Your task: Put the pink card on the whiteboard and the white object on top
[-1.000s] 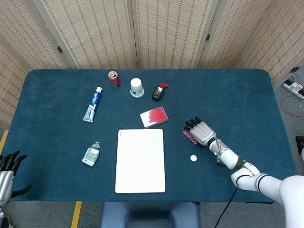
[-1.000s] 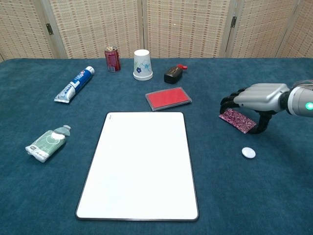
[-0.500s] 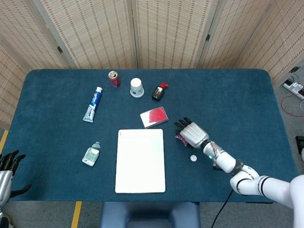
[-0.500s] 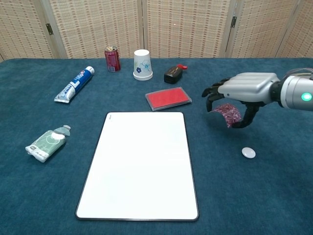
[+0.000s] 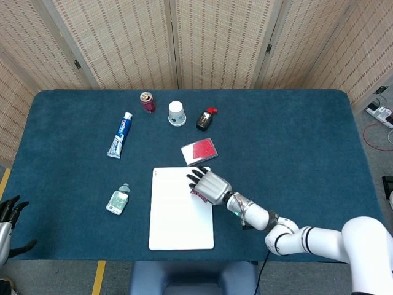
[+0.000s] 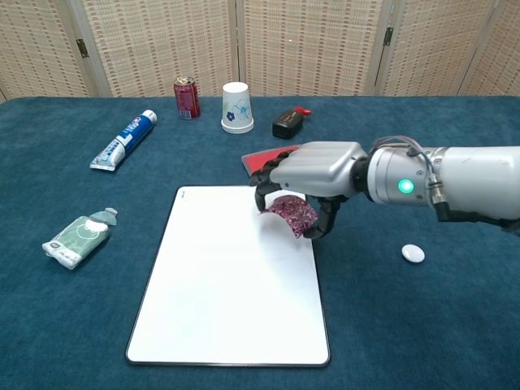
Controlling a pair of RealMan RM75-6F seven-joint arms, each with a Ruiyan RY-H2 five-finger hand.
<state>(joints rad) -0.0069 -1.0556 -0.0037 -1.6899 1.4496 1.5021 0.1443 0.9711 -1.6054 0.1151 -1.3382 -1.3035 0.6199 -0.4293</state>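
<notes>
My right hand (image 5: 210, 184) (image 6: 314, 173) hovers over the upper right part of the whiteboard (image 5: 178, 218) (image 6: 219, 284). It pinches the pink patterned card (image 6: 292, 213) (image 5: 198, 195), which hangs bent below the fingers just above the board. On the cloth to the right of the board lies the small white round object (image 6: 413, 253); my forearm hides it in the head view. At the table's lower left edge my left hand (image 5: 7, 212) stays empty with fingers apart.
Along the back are a red can (image 6: 187, 97), a paper cup (image 6: 236, 107) and a black bottle with a red cap (image 6: 289, 122). A red case (image 5: 199, 150) lies behind the board. A toothpaste tube (image 6: 123, 140) and a green pouch (image 6: 80, 237) lie at the left.
My right hand lifted the pink card off the cloth and carried it left, from beside the white object to above the whiteboard's upper right part. The left hand barely moved.
</notes>
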